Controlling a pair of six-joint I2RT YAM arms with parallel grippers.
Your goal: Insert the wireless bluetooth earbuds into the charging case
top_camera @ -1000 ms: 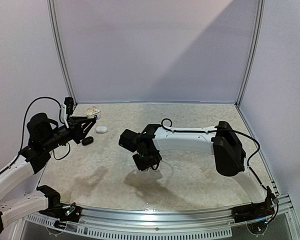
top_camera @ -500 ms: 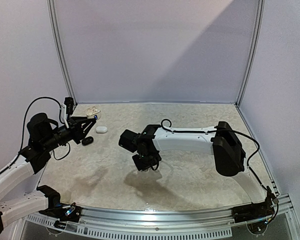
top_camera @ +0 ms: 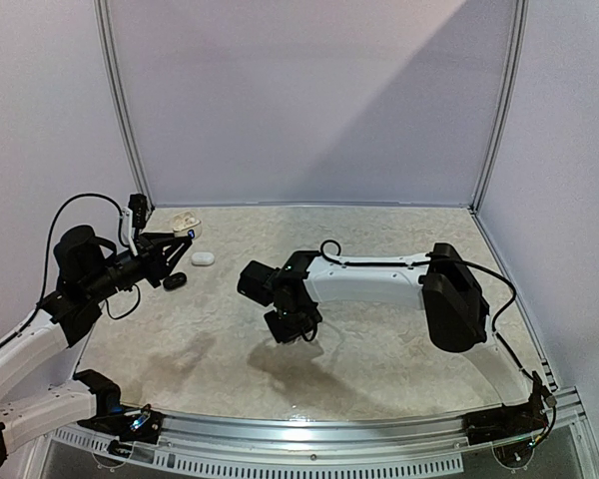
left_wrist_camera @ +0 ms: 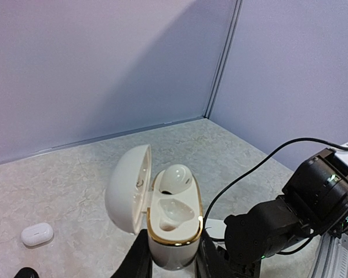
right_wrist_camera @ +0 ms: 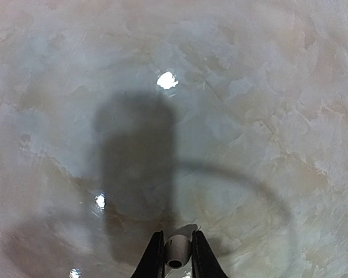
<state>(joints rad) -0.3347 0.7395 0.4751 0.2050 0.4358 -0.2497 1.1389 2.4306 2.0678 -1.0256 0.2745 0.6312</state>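
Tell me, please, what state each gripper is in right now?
Left gripper: shut on the open case.
Right gripper: shut on a white earbud.

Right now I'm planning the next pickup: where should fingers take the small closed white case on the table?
Probably across its narrow width at mid-length, coming straight down from above: the small white case lies flat, a rounded pill with straighter long sides.

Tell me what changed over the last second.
The right gripper closed in on the small white earbud at the marbled tabletop, and its arm edged slightly left in the top view. The left gripper stayed shut on the open white charging case with a gold rim, one white bud seated inside. The small closed white case and the black case did not move.
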